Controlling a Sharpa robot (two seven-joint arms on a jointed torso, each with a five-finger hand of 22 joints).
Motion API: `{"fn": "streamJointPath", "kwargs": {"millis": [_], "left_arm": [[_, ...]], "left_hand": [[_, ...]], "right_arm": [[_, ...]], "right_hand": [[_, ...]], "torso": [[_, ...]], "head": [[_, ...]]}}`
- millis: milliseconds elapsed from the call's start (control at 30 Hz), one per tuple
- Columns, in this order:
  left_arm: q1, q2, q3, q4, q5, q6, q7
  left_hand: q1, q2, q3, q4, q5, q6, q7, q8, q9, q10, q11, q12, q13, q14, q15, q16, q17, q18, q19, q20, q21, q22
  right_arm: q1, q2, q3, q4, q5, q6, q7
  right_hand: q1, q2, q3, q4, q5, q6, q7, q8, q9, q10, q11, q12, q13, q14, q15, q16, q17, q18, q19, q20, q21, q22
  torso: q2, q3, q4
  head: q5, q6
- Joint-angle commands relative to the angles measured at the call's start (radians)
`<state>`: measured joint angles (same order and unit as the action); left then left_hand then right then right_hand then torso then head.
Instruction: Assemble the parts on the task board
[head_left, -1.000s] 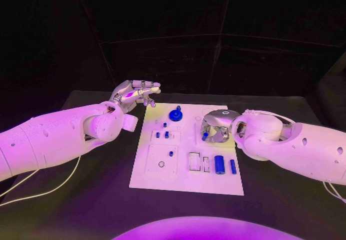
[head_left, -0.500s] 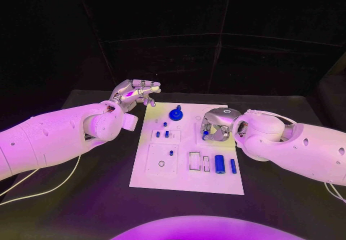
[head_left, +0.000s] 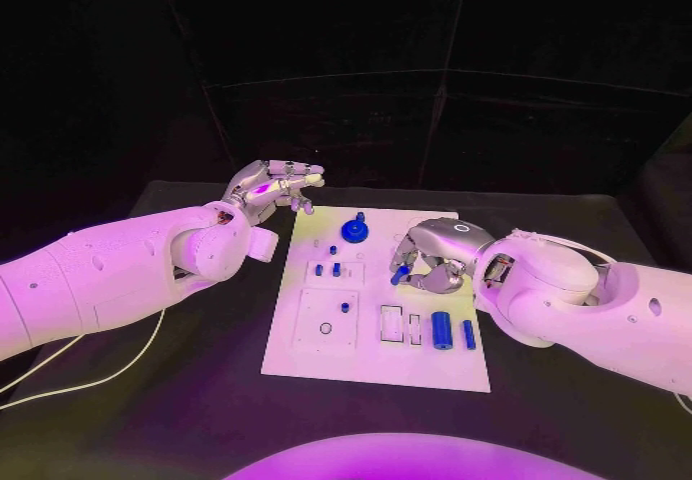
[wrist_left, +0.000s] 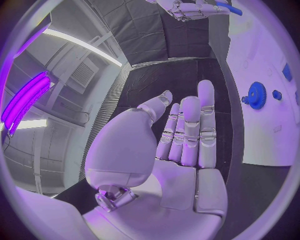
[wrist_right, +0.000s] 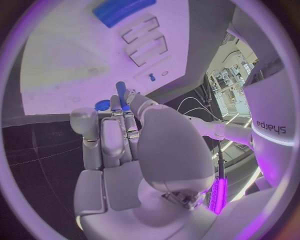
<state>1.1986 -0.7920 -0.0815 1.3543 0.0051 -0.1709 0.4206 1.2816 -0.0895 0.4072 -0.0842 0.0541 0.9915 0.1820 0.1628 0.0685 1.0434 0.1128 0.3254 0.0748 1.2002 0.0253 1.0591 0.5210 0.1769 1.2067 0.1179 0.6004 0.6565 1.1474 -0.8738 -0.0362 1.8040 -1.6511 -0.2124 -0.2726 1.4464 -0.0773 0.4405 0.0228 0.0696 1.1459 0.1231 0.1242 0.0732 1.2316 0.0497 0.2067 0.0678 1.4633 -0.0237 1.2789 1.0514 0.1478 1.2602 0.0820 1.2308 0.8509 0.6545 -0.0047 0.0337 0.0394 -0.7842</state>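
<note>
Over the task board (head_left: 375, 370), at about two o'clock from its middle, a small blue peg (wrist_right: 120, 89) is pinched in the fingers of the right hand (head_left: 430, 258). The peg could slip out, because only its upper end seems to be held by the fingertips (most of it sticks out past them). If it is let go too high or tilted, it could bounce on the white plate and roll away. The hole could also be missed, since the hand itself hides the spot under it in the head view. Other parts could be bumped too: the blue gear (head_left: 353, 231) stands near, at about nine o'clock from the hand, and two blue cylinders (head_left: 441, 330) lie at about six o'clock from it.

The right hand is curled down over the board with its palm facing the plate. The left hand (head_left: 268, 186) is held up off the table, just past the board's eleven o'clock corner. Nothing is held in it, and its fingers are stretched out straight, close side by side.
</note>
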Motion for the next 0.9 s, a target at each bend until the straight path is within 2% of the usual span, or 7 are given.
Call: {"fn": "streamJointPath", "kwargs": {"millis": [33, 133, 200, 467, 700, 800, 900], "left_arm": [[0.001, 0.000, 0.000, -0.003, 0.001, 0.017, 0.003], [0.001, 0.002, 0.000, -0.003, 0.001, 0.018, 0.005], [0.001, 0.003, 0.000, -0.002, 0.001, 0.019, 0.005], [0.001, 0.005, 0.000, 0.000, 0.001, 0.020, 0.006], [0.002, 0.004, 0.001, 0.001, 0.001, 0.019, 0.006], [0.002, 0.004, 0.001, 0.000, 0.001, 0.018, 0.005], [0.002, 0.004, 0.001, 0.000, 0.001, 0.019, 0.005]], "left_hand": [[-0.001, 0.007, -0.007, 0.001, 0.002, -0.005, 0.003, 0.007, -0.001, -0.007, -0.002, 0.006, -0.001, -0.007, 0.000, -0.005, -0.005, 0.005, 0.000, 0.005, -0.003, -0.001], [-0.001, 0.007, -0.007, 0.001, 0.002, -0.006, 0.003, 0.007, -0.001, -0.008, -0.001, 0.006, -0.001, -0.010, 0.000, -0.008, -0.010, 0.005, 0.000, 0.005, -0.004, -0.002], [-0.001, 0.007, -0.007, 0.001, 0.002, -0.006, 0.003, 0.007, -0.001, -0.008, -0.001, 0.006, -0.001, -0.010, 0.000, -0.008, -0.010, 0.005, 0.000, 0.005, -0.004, -0.002], [0.000, 0.008, -0.008, 0.001, 0.002, -0.006, 0.003, 0.007, -0.001, -0.009, -0.001, 0.007, -0.001, -0.013, 0.000, -0.010, -0.014, 0.005, -0.001, 0.005, -0.005, -0.002], [0.000, 0.008, -0.008, 0.001, 0.002, -0.006, 0.003, 0.007, -0.001, -0.009, -0.001, 0.007, -0.001, -0.013, 0.000, -0.010, -0.014, 0.005, -0.001, 0.005, -0.005, -0.002], [0.000, 0.008, -0.008, 0.001, 0.002, -0.006, 0.003, 0.007, -0.001, -0.009, -0.001, 0.007, -0.001, -0.013, 0.000, -0.010, -0.014, 0.005, -0.001, 0.005, -0.005, -0.002], [0.000, 0.008, -0.008, 0.001, 0.002, -0.006, 0.003, 0.007, -0.001, -0.009, -0.001, 0.007, -0.001, -0.013, 0.000, -0.010, -0.014, 0.005, -0.001, 0.005, -0.005, -0.002]], "right_arm": [[0.002, 0.027, 0.001, 0.028, 0.067, -0.063, 0.052], [0.001, 0.072, 0.000, 0.027, 0.087, -0.066, 0.077], [0.000, 0.098, 0.000, 0.020, 0.094, -0.064, 0.090], [-0.038, 0.200, -0.001, -0.026, 0.101, -0.008, 0.122], [-0.064, 0.249, -0.003, -0.079, 0.064, 0.031, 0.121], [-0.073, 0.266, -0.005, -0.098, 0.046, 0.038, 0.119], [-0.080, 0.280, -0.007, -0.115, 0.026, 0.043, 0.116]], "right_hand": [[0.008, -0.003, 0.011, -0.002, 0.009, 0.000, 0.005, -0.004, 0.004, 0.001, 0.004, -0.008, 0.000, 0.030, -0.003, 0.006, -0.002, -0.018, 0.002, -0.001, 0.005, 0.000], [0.006, -0.004, 0.015, -0.003, 0.009, -0.002, 0.006, -0.005, 0.004, 0.000, 0.005, -0.010, 0.000, 0.029, -0.003, 0.007, -0.002, -0.017, 0.001, -0.001, 0.005, -0.001], [0.006, -0.004, 0.016, -0.004, 0.010, -0.002, 0.006, -0.006, 0.003, 0.000, 0.006, -0.011, 0.000, 0.029, -0.002, 0.007, -0.002, -0.017, 0.001, -0.001, 0.005, -0.001], [0.004, -0.005, 0.031, -0.012, 0.016, -0.009, 0.011, -0.011, 0.001, -0.005, 0.010, -0.020, 0.000, 0.028, 0.001, 0.008, -0.004, -0.016, -0.004, 0.002, 0.003, -0.006], [0.004, -0.005, 0.035, -0.015, 0.018, -0.010, 0.012, -0.012, 0.001, -0.005, 0.010, -0.022, 0.000, 0.028, 0.001, 0.008, -0.005, -0.016, -0.006, 0.003, 0.003, -0.008], [0.004, -0.005, 0.035, -0.015, 0.018, -0.010, 0.012, -0.012, 0.001, -0.005, 0.010, -0.022, 0.000, 0.028, 0.001, 0.008, -0.005, -0.016, -0.006, 0.003, 0.003, -0.008], [0.004, -0.005, 0.035, -0.015, 0.019, -0.010, 0.012, -0.012, 0.001, -0.005, 0.010, -0.022, 0.000, 0.028, 0.001, 0.008, -0.004, -0.016, -0.006, 0.003, 0.003, -0.008]], "torso": [[0.001, 0.0000, 0.0004], [0.001, -0.0014, -0.0002], [0.000, -0.0006, 0.0032], [0.001, -0.0013, 0.0042], [0.001, -0.0018, 0.0051], [0.000, 0.0004, 0.0011], [0.001, 0.0008, 0.0015]], "head": [[0.004, -0.003], [0.006, -0.005], [0.004, -0.005], [0.019, -0.010], [0.032, -0.016], [0.039, -0.016], [0.042, -0.017]]}}
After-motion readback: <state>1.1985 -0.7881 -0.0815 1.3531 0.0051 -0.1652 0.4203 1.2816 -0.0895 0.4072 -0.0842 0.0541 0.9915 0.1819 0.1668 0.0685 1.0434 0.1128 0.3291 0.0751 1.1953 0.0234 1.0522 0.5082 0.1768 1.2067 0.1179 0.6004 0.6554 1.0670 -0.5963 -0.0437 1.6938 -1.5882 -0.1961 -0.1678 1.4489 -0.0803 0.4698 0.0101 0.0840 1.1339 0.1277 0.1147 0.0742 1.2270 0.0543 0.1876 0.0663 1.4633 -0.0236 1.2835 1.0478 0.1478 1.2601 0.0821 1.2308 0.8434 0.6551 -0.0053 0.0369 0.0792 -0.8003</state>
